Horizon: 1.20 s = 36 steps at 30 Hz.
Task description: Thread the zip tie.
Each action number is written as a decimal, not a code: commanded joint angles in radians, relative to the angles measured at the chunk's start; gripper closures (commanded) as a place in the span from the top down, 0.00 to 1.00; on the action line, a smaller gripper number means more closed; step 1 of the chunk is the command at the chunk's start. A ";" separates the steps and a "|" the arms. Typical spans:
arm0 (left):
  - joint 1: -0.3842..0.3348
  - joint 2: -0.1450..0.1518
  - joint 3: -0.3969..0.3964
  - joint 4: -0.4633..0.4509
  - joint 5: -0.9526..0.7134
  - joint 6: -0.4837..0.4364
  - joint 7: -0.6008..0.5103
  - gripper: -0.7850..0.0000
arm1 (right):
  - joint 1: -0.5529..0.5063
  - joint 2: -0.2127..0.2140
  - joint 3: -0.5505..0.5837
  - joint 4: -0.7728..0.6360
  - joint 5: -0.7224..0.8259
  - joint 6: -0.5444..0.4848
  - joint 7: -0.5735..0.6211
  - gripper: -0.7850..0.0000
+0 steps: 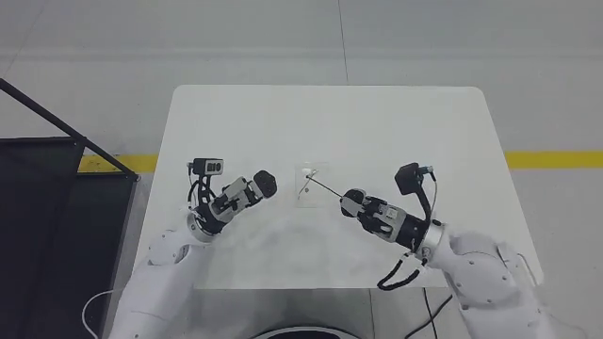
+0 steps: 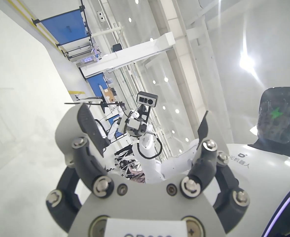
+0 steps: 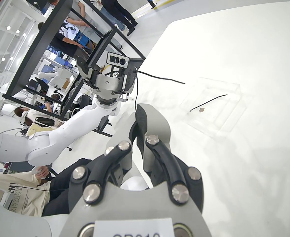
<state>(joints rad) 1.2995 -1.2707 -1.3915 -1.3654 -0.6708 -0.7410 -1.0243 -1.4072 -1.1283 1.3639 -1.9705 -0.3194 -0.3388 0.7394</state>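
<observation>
Table (image 1: pixel 424 132): zip tie (image 3: pixel 164 79) in right pincer (image 3: pixel 138 113) (seemingly)

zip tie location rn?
Top view: the zip tie is pinched in the right hand, just right of the table's centre, free end reaching toward the clear plate.

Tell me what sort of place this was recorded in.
Probably a robotics lab or test hall: a white table stands among yellow floor lines, with blue partition panels and rows of ceiling lights high overhead.
</observation>
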 commanded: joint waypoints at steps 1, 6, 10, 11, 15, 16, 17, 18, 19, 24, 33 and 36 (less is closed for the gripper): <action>0.000 0.000 0.000 0.000 0.000 0.000 0.000 1.00 | 0.001 0.000 0.000 0.001 0.003 -0.002 0.002 0.00; 0.000 0.000 0.000 0.000 0.000 0.000 0.000 1.00 | 0.001 0.000 0.000 0.001 0.003 -0.002 0.002 0.00; 0.012 0.000 -0.019 -0.020 0.128 -0.017 0.142 1.00 | -0.019 0.003 -0.019 -0.058 -0.148 0.018 -0.020 0.00; 0.018 -0.001 -0.020 -0.028 0.152 -0.024 0.177 1.00 | -0.027 0.004 -0.027 -0.080 -0.200 0.026 -0.026 0.00; 0.046 0.000 -0.042 -0.055 0.246 -0.053 0.279 1.00 | -0.047 0.007 -0.071 -0.157 -0.436 0.083 -0.032 0.00; 0.053 0.001 -0.045 -0.062 0.267 -0.055 0.294 1.00 | -0.048 0.006 -0.087 -0.172 -0.499 0.104 -0.031 0.00; 0.061 0.001 -0.049 -0.069 0.275 -0.055 0.308 1.00 | -0.049 0.006 -0.102 -0.186 -0.569 0.139 -0.035 0.00; 0.061 0.001 -0.049 -0.069 0.275 -0.055 0.308 1.00 | -0.051 0.005 -0.122 -0.200 -0.648 0.179 -0.037 0.00; 0.061 0.001 -0.049 -0.069 0.275 -0.055 0.308 1.00 | -0.053 0.004 -0.150 -0.214 -0.725 0.209 -0.034 0.00; 0.061 0.001 -0.049 -0.069 0.275 -0.055 0.308 1.00 | -0.019 -0.011 -0.294 -0.216 -1.052 0.374 0.019 0.00; 0.061 0.001 -0.049 -0.069 0.275 -0.055 0.308 1.00 | 0.137 -0.070 -0.523 -0.113 -1.322 0.534 0.159 0.00; 0.061 0.001 -0.049 -0.069 0.275 -0.055 0.308 1.00 | 0.185 -0.090 -0.572 -0.072 -1.373 0.551 0.208 0.00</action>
<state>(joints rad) 1.3606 -1.2693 -1.4402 -1.4349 -0.3957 -0.7962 -0.7166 -1.2384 -1.2120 0.8073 -2.0567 -1.6733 0.2057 0.9291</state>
